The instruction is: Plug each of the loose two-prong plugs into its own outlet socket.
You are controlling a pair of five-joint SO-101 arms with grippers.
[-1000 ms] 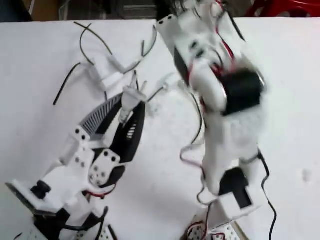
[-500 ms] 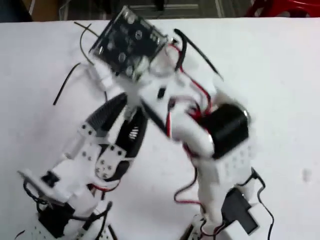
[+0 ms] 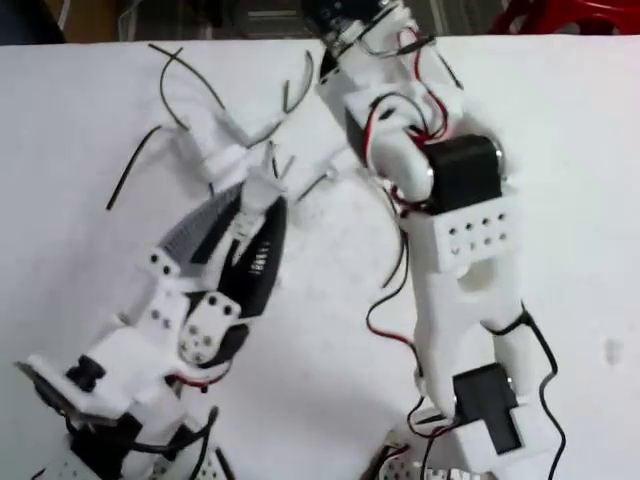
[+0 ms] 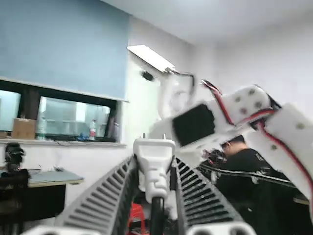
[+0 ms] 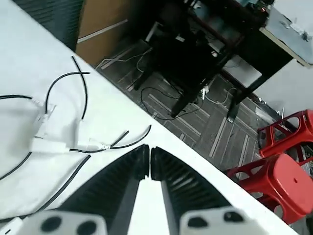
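The white table carries it all. Near its far edge the right gripper is pressed together on nothing. The left gripper pinches a plug by its body, prongs pointing ahead, with the outlet sockets lying just beyond. The plug looks light, stiff and slick, and is best held by its flat sides.

High cam: overhead, looks down on table from 6 o'clock side. L wrist: tilted up at room. R wrist: faces 12 o'clock edge, shares plugs w/ high.
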